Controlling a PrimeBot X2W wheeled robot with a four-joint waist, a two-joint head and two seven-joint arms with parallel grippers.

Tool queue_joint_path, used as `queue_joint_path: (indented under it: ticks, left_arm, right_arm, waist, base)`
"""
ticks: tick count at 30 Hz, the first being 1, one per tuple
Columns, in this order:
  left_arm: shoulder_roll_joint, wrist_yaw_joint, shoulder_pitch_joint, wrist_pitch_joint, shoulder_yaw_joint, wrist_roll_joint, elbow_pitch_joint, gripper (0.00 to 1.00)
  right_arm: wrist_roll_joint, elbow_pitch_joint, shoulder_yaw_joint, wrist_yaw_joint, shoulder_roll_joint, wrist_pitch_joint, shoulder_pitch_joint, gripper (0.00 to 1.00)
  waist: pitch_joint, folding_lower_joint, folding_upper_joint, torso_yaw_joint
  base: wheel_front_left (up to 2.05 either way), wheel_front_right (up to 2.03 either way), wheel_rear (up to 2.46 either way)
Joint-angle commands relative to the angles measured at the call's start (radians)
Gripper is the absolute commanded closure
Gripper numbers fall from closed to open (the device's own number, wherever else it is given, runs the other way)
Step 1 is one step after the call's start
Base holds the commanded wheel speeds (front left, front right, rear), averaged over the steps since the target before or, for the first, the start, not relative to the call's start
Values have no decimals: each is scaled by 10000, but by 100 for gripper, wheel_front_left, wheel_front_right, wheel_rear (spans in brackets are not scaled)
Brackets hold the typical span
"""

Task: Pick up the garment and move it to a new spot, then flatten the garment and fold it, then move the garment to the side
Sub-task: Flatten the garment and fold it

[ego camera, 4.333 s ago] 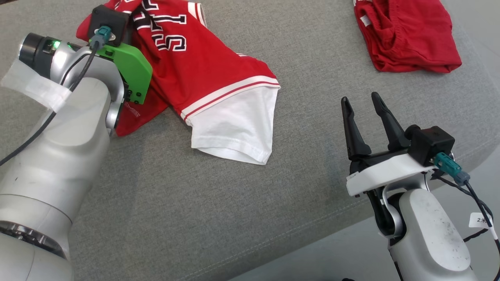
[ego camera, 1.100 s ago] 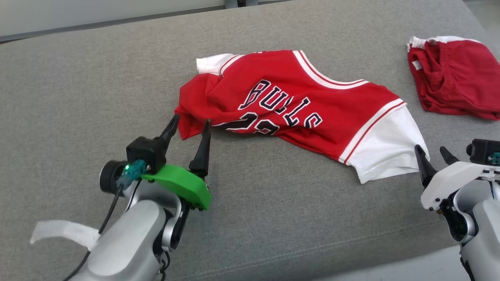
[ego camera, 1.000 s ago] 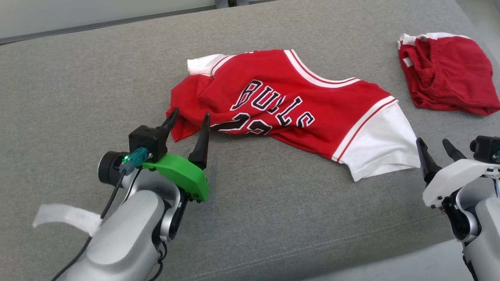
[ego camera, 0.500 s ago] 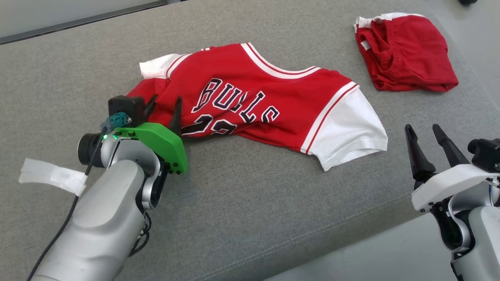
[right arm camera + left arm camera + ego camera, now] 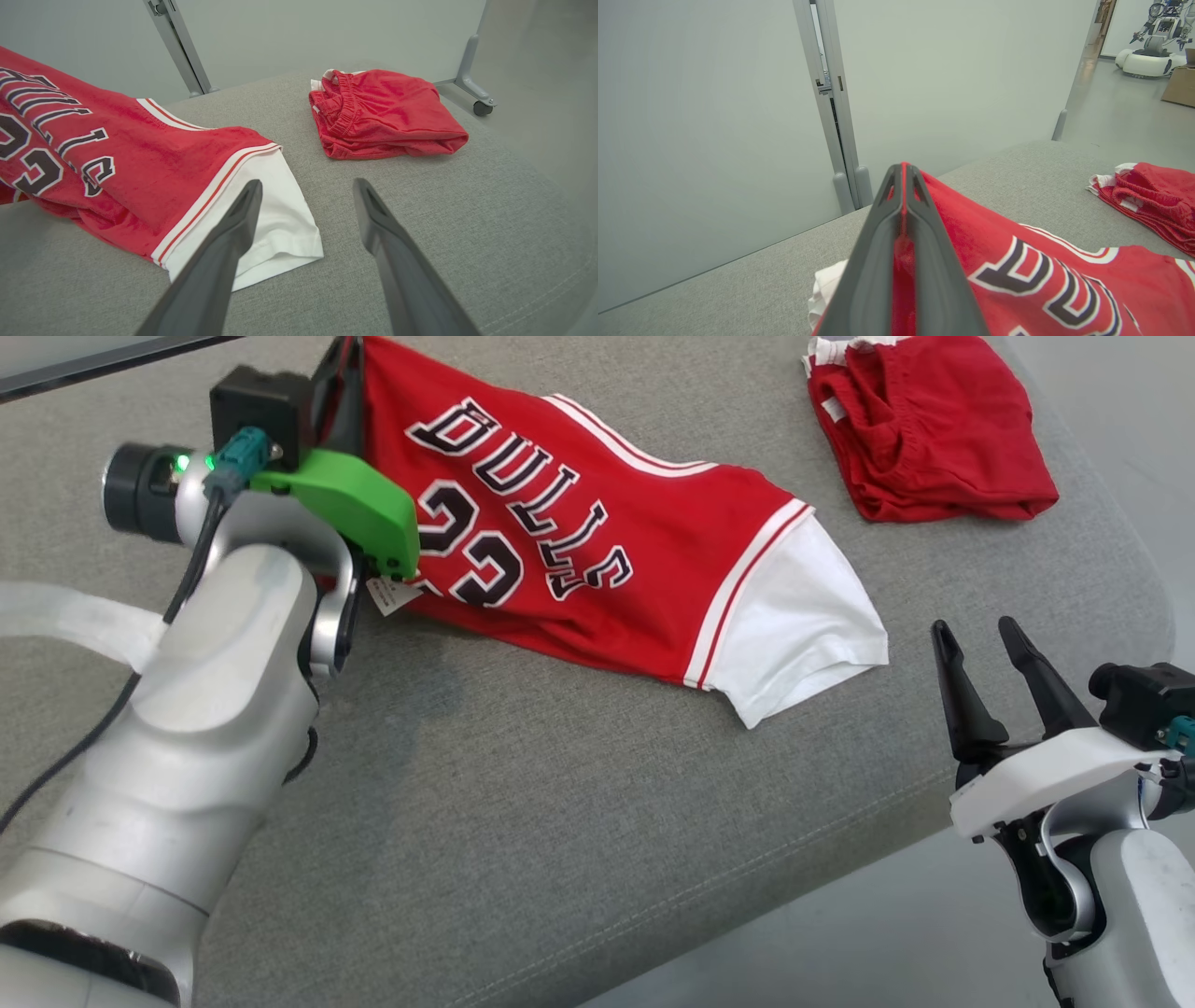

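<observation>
The shirt (image 5: 579,569) lay across the far left of the grey cushion (image 5: 560,821). Its left end was raised off the fabric and its white sleeve (image 5: 803,625) lay flat toward the right. That end was up because my left pincer (image 5: 341,378) was clenched on it, with red cloth squeezed between the two pressed-together fingers (image 5: 873,280). I judged that a grip on one edge would let the rest trail and open out as I carried it to a new spot. A small label (image 5: 387,595) hung from the cloth below my wrist. My right pincer (image 5: 973,627) was released and empty, poised over the near right edge of the cushion, near the sleeve, probably so it could take that end for flattening. The red shorts (image 5: 924,429) sat far right, well apart from the shirt and out of the way.
</observation>
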Motion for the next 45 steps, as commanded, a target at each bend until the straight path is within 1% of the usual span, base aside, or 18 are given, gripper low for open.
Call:
queue_joint_path:
  ticks: [1, 4, 9, 15, 16, 17, 18, 21, 23, 26, 29, 34, 39, 42, 45]
  left_arm:
    - [-15, 6, -419, -69, -48, 177, 72, 100]
    - [-41, 12, -1014, -200, -176, 456, 308, 100]
    - [-22, -128, -1582, -266, -492, 876, 929, 100]
    - [-227, -279, -2387, -527, -761, 1262, 1917, 100]
    - [-278, -316, -2443, -526, -795, 1271, 2149, 71]
    - [-351, -380, -2506, -522, -813, 1247, 2382, 37]
    - [-412, -403, -2615, -535, -842, 1266, 2615, 0]
    - [-631, -524, -2800, -621, -837, 1186, 3142, 0]
    - [-721, -657, -2790, -640, -810, 1111, 3431, 0]
    - [-812, -878, -2771, -643, -775, 948, 3812, 0]
    - [-1004, -1068, -2598, -561, -690, 699, 4055, 0]
    - [-1302, -1310, -1920, -438, -484, 195, 4152, 0]
    - [-1436, -1421, -911, -41, -419, -209, 4203, 0]
    - [-1439, -1523, -241, 255, -398, -496, 4250, 0]
    - [-1446, -1617, 55, 661, -437, -607, 4340, 0]
  right_arm:
    - [-71, -74, 18, -5, 35, -47, -37, 0]
    - [-53, -83, 49, -5, 103, -129, -121, 0]
    - [-63, -15, 169, -5, 193, -200, -241, 0]
    - [-9, 126, 512, -5, 358, -325, -513, 0]
    - [-20, 184, 597, -5, 392, -331, -557, 0]
    - [-18, 245, 696, -5, 428, -345, -604, 0]
    - [0, 299, 766, -5, 459, -380, -663, 0]
    - [72, 429, 888, -5, 472, -461, -749, 0]
    - [83, 502, 854, -5, 450, -518, -721, 0]
    - [-15, 617, 742, -5, 392, -602, -556, 0]
    - [-88, 655, 560, -5, 335, -643, -363, 0]
    - [-190, 549, 158, -5, 294, -586, 89, 0]
    - [-292, 268, -44, -5, 367, -378, 450, 0]
    - [-401, -21, -26, -5, 404, -191, 492, 0]
    - [-456, -251, 76, -5, 424, -56, 362, 0]
  waist:
    - [196, 0, 0, -219]
    - [319, 0, 0, -403]
    - [474, 0, 0, -705]
    - [800, 0, 0, -1173]
    - [837, 0, 0, -1256]
    - [874, 0, 0, -1333]
    - [907, 0, 0, -1401]
    - [968, 0, 0, -1460]
    - [959, 0, 0, -1385]
    - [810, 0, 0, -1138]
    - [542, 0, 0, -721]
    - [-55, 0, 0, 133]
    - [-397, 0, 0, 734]
    - [-387, 0, 0, 897]
    - [-265, 0, 0, 826]
  base:
    - [0, 0, 0]
    - [0, 0, 0]
    - [0, 0, 0]
    - [0, 0, 0]
    - [0, 0, 0]
    - [0, 0, 0]
    - [0, 0, 0]
    - [0, 0, 0]
    - [0, 0, 0]
    - [0, 0, 0]
    - [0, 0, 0]
    - [0, 0, 0]
    - [0, 0, 0]
    - [0, 0, 0]
    - [0, 0, 0]
